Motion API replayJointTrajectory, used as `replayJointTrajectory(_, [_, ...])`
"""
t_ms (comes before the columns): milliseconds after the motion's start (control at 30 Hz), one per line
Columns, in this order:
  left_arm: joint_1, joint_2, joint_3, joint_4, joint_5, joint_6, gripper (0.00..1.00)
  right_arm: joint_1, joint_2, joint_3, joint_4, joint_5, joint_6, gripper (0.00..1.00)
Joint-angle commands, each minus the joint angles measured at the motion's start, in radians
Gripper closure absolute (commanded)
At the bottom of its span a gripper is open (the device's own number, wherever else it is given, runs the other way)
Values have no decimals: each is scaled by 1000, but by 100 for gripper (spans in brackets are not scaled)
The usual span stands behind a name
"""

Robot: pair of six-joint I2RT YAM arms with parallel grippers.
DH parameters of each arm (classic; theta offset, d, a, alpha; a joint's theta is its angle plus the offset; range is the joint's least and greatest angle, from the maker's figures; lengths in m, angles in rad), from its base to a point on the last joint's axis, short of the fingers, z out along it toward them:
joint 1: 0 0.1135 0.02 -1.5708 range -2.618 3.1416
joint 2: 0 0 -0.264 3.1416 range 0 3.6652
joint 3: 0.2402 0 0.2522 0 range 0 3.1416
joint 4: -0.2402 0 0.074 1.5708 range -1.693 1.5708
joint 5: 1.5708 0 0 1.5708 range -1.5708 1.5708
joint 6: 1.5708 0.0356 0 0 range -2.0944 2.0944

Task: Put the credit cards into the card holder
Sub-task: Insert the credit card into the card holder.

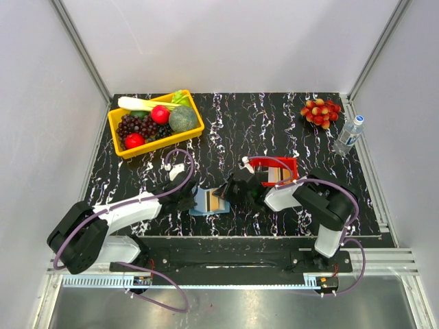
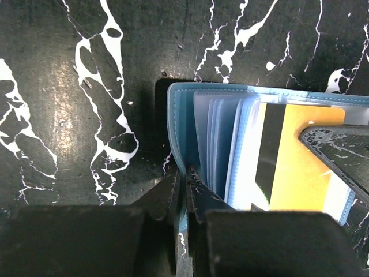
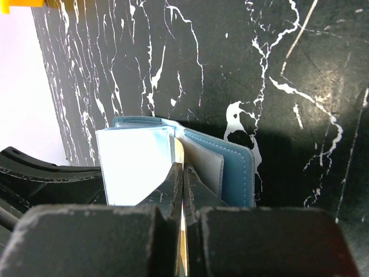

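The steel-blue card holder [image 1: 208,202] lies open near the table's front, between the two grippers. My left gripper [image 1: 194,199] is shut on the holder's blue cover edge, as the left wrist view shows [image 2: 184,176]. My right gripper [image 1: 223,194] is shut on a thin tan-gold credit card [image 3: 183,151] held on edge at the holder's clear pockets [image 3: 135,161]. The left wrist view shows this gold card [image 2: 300,167] with its black stripe lying partly in the holder [image 2: 184,109]. More cards [image 1: 278,176] lie in the red tray [image 1: 255,162].
A yellow basket [image 1: 194,134] of fruit and vegetables stands at the back left. A cluster of red fruit [image 1: 320,112] and a water bottle [image 1: 348,135] are at the back right. The red tray sits just behind my right arm.
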Motion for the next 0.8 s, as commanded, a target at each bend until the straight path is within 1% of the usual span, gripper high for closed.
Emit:
replayJointTrajectory(0, [1, 40, -33, -112, -52, 2, 86, 42, 72, 26, -96, -56, -4, 100])
replayJointTrajectory(33, [1, 29, -35, -119, -55, 2, 79, 42, 70, 27, -111, -37, 1, 100])
replayJointTrajectory(100, [1, -6, -40, -139, -55, -10, 57, 41, 55, 33, -171, 5, 9, 100])
replayJointTrajectory(133, [1, -24, -41, -155, -63, -13, 50, 42, 49, 36, -197, 17, 7, 100])
replayJointTrajectory(167, [4, -61, -43, -168, -70, -25, 42, 42, 43, 42, -226, 49, 7, 100])
replayJointTrajectory(200, [4, -86, -44, -179, -75, -28, 36, 41, 41, 46, -241, 59, 4, 100])
replayJointTrajectory(367, [10, -182, -41, -236, -92, -62, 30, 42, 43, 62, -272, 69, -8, 100])
replayJointTrajectory(533, [10, -293, -61, -264, -127, -116, 27, 41, 43, 67, -271, 68, -13, 100])
replayJointTrajectory(567, [10, -322, -66, -264, -129, -125, 26, 41, 43, 70, -272, 68, -16, 100])
replayJointTrajectory(667, [10, -400, -90, -241, -123, -133, 19, 41, 46, 73, -275, 68, -19, 100])
replayJointTrajectory(767, [10, -468, -125, -201, -110, -148, 18, 41, 47, 81, -280, 65, -23, 100])
